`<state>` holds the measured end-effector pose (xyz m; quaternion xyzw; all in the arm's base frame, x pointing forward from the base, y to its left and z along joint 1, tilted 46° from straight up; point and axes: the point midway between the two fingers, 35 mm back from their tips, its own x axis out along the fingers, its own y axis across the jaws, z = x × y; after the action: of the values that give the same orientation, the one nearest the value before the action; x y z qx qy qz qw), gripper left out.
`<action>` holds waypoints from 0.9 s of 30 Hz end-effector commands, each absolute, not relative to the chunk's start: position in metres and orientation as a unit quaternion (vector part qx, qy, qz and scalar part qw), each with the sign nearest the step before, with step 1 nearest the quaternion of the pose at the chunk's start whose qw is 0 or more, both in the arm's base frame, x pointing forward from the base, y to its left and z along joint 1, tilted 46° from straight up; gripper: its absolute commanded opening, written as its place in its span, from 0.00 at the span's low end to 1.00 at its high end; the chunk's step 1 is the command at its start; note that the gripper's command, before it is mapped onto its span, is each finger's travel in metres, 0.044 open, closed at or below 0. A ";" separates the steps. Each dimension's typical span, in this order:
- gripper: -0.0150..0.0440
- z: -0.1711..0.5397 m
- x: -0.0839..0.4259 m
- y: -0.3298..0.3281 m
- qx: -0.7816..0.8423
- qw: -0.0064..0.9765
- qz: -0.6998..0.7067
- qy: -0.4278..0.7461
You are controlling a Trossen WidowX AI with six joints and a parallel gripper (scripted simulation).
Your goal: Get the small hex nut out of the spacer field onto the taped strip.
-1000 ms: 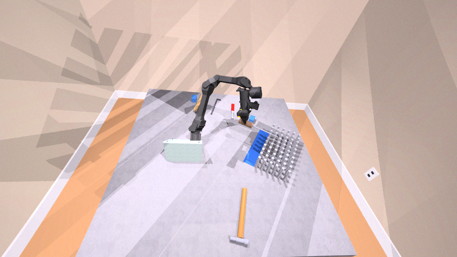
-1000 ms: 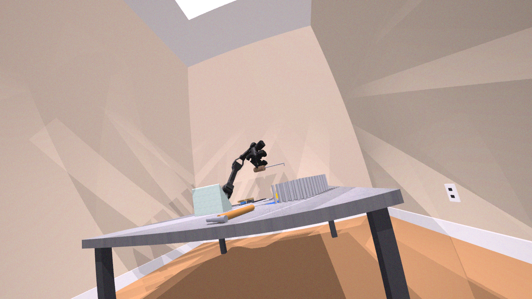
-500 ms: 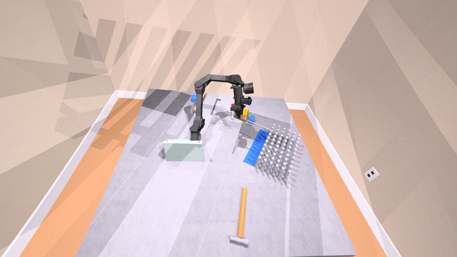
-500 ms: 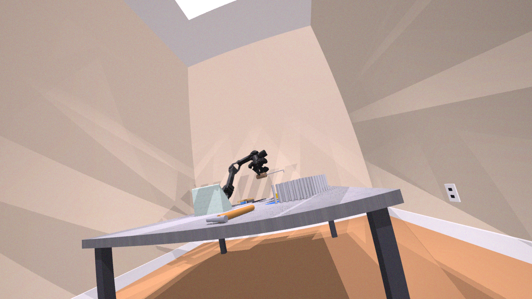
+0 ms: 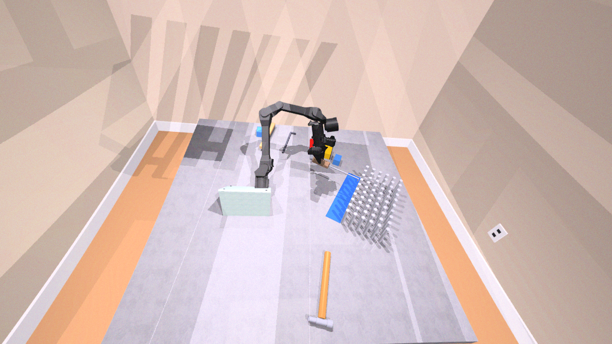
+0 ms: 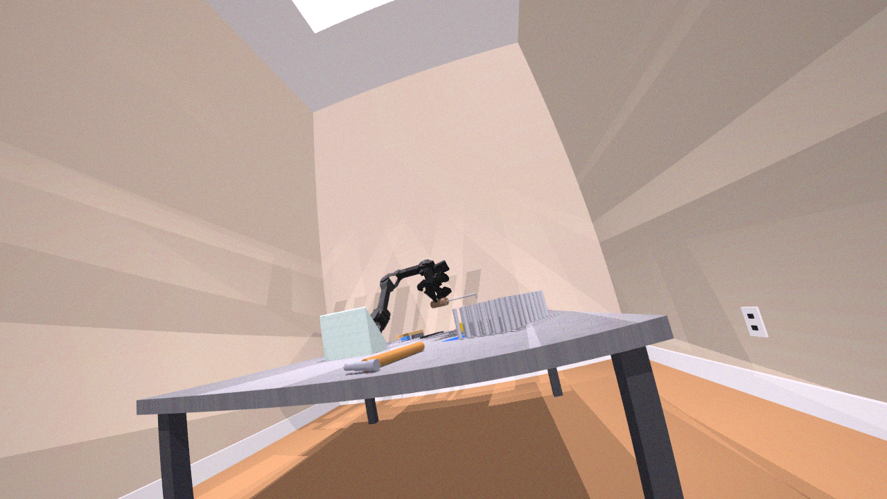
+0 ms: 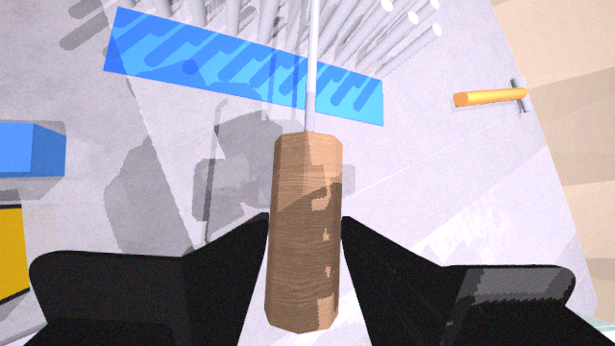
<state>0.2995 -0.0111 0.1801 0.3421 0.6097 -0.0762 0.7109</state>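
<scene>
My gripper (image 5: pixel 318 156) (image 6: pixel 438 297) (image 7: pixel 305 222) is shut on the wooden handle (image 5: pixel 322 163) (image 6: pixel 439 303) (image 7: pixel 304 231) of a hook tool. It holds the tool in the air behind the far end of the blue taped strip (image 5: pixel 342 198) (image 7: pixel 159 45). The tool's thin metal rod (image 5: pixel 343 172) (image 6: pixel 461 297) (image 7: pixel 311 62) points toward the field of standing grey spacers (image 5: pixel 372 205) (image 6: pixel 502 313) (image 7: pixel 412 18). In the wrist view the rod crosses over the strip and its tip runs out of frame above the spacers. The hex nut is hidden among the spacers.
A hammer (image 5: pixel 324 284) (image 6: pixel 387 356) (image 7: pixel 485 96) with an orange handle lies near the front edge. A pale green box (image 5: pixel 245 201) (image 6: pixel 347 332) stands at the arm's base. A blue cube (image 5: pixel 337 159) (image 7: pixel 29 149), a yellow block (image 5: pixel 328 151) (image 7: pixel 10 250) and a dark hex key (image 5: pixel 287 141) lie at the back.
</scene>
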 end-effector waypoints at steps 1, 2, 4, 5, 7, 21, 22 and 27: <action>0.25 0.165 0.301 0.004 0.341 0.712 -0.080 0.609; 0.25 0.161 0.302 0.008 0.341 0.712 -0.080 0.608; 0.25 0.153 0.303 0.016 0.341 0.713 -0.079 0.608; 0.25 0.149 0.303 0.020 0.341 0.713 -0.079 0.608; 0.25 0.142 0.303 0.028 0.341 0.713 -0.079 0.607; 0.25 0.100 0.295 0.074 0.347 0.714 -0.074 0.604; 0.25 0.100 0.295 0.074 0.347 0.714 -0.074 0.604; 0.25 0.099 0.297 0.073 0.347 0.714 -0.074 0.604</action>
<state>0.2971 0.0731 0.1018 0.3471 0.6050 -0.0699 0.7132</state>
